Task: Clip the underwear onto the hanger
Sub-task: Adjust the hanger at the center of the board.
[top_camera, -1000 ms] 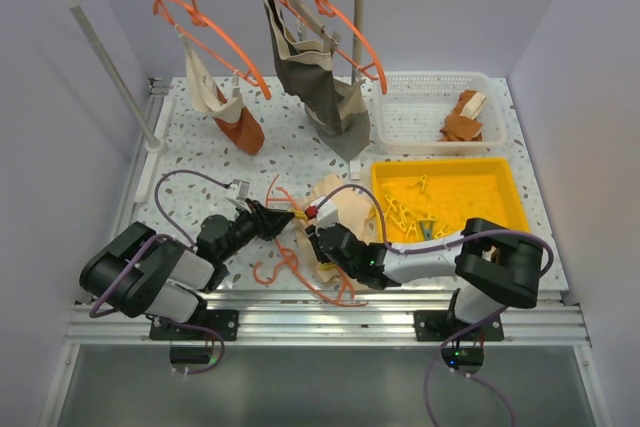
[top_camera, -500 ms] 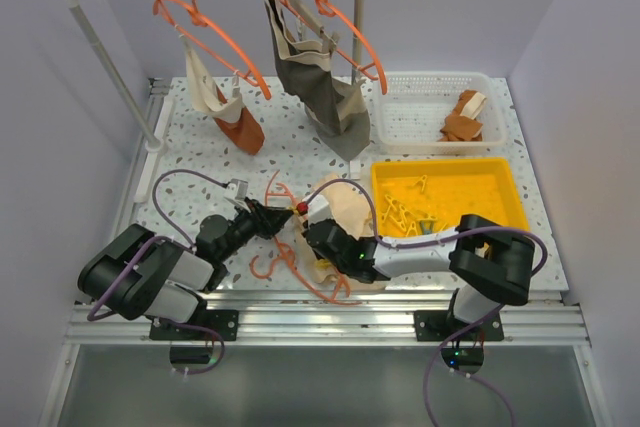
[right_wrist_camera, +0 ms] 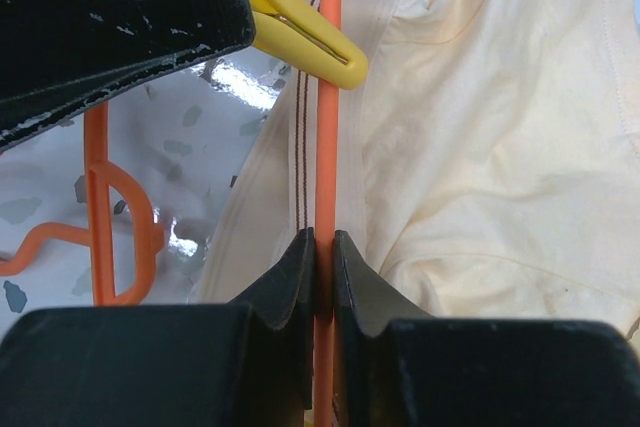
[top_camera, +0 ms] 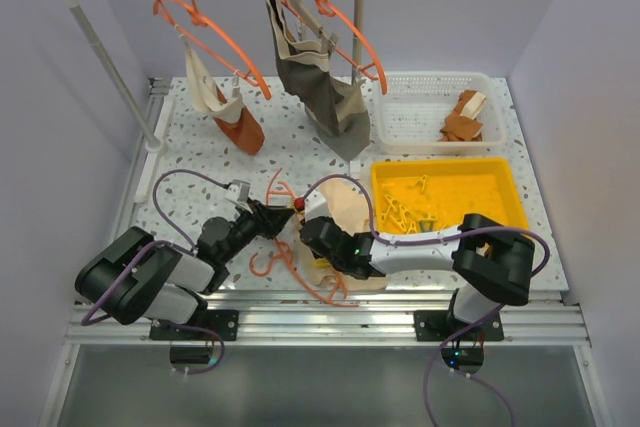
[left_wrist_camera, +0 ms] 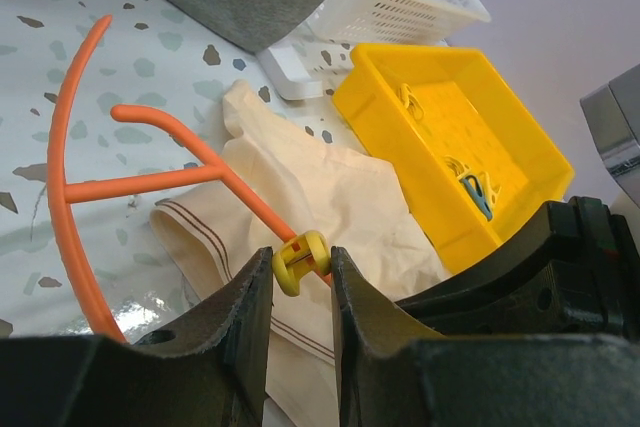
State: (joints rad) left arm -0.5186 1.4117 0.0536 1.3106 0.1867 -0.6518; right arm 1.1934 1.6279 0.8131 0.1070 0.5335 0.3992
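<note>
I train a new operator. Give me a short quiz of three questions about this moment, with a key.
1. True or false: the right fingers are shut on the thin orange plastic hanger.
2. What do the left fingers hold? A) a yellow plastic clip B) a white basket C) nothing
3. Fill in: the pale cream cloth underwear lies ___ the hanger's rod.
Key: 1 true; 2 A; 3 under.

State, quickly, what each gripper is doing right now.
Left gripper: closed on the yellow clip.
Right gripper: closed on the hanger.
</note>
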